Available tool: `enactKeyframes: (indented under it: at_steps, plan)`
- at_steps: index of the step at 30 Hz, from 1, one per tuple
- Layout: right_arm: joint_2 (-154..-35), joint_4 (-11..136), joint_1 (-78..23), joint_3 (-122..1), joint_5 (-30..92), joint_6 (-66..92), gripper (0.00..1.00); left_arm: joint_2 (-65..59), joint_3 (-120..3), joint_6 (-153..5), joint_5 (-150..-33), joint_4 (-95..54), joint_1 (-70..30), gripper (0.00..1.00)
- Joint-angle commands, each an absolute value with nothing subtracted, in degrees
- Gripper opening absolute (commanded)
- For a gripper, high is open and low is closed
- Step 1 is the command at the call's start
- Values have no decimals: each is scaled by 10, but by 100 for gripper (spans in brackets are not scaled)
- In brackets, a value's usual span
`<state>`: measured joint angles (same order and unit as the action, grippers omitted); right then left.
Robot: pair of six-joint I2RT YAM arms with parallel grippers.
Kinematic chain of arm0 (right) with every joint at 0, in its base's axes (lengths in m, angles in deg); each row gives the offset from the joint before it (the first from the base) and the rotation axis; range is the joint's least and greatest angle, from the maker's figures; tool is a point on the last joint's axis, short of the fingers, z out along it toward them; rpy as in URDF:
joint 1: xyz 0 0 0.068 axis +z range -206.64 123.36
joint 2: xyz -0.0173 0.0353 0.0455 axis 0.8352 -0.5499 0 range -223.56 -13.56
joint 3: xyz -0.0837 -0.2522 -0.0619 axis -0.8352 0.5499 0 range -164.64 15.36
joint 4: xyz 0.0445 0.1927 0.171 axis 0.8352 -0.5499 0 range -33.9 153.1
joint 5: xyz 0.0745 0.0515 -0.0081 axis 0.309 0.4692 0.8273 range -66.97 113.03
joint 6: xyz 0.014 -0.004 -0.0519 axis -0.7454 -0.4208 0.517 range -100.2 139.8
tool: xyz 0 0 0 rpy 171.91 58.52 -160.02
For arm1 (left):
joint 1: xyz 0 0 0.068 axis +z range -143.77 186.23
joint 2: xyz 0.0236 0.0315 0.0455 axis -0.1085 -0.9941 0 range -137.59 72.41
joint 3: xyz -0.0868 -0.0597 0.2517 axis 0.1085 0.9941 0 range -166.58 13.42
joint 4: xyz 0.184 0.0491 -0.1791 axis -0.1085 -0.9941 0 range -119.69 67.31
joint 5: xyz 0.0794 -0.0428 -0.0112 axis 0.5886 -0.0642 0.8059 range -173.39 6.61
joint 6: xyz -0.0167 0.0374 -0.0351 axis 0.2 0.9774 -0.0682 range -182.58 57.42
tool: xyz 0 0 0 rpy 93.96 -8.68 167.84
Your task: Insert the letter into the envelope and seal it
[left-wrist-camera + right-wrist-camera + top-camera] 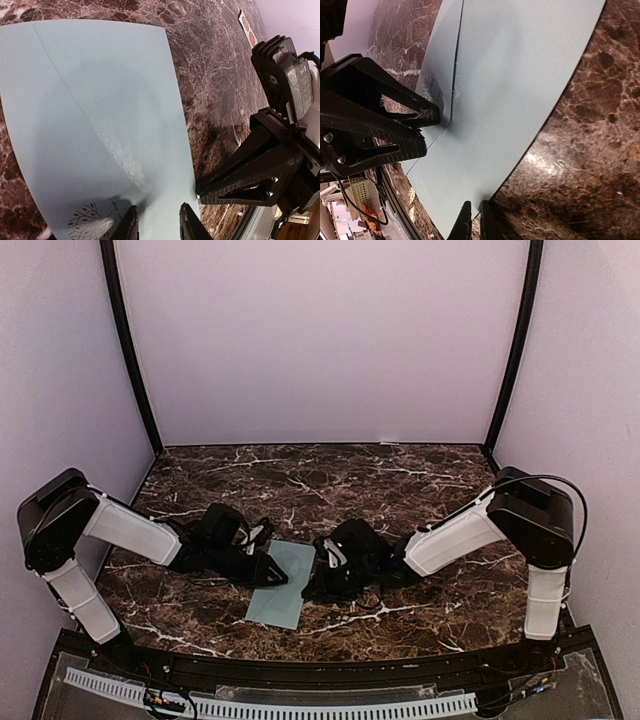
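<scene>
The pale teal envelope lies flat on the marble table, between the two grippers. It fills the left wrist view and the right wrist view. A printed leaf design on the envelope shows near the flap seam, also in the right wrist view. My left gripper is open over the envelope, one fingertip at the flap seam. My right gripper is shut on the envelope's right edge, and its closed tips also show in the left wrist view.
A small white strip of round stickers lies on the marble beyond the envelope. Dark marble table extends to the back wall. Both arms reach inward low over the table's near middle.
</scene>
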<state>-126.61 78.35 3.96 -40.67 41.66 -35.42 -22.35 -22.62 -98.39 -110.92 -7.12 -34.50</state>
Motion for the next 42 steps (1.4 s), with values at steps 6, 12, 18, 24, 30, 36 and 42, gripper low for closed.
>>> enactKeyframes:
  at_steps: [6,12,18,24,30,36,42]
  plan:
    - [-1260,778,46,-403,409,-358,4,-236,-177,-1013,-1077,-73,-348,26]
    - [-1160,690,42,-417,343,-308,27,-209,-175,-1027,-1084,-67,-348,29]
    - [-1047,542,-4,-408,235,-242,56,-140,-270,-978,-1053,-166,-345,49]
    - [-964,453,-122,-354,169,-180,69,-100,-351,-917,-1051,-270,-305,70]
    - [-932,431,-252,-314,196,-111,75,-83,-402,-859,-1054,-328,-229,76]
    - [-958,471,-333,-282,246,-73,77,-91,-418,-823,-1035,-336,-205,78]
    - [-997,498,-354,-278,272,-59,74,-106,-409,-814,-1029,-325,-202,78]
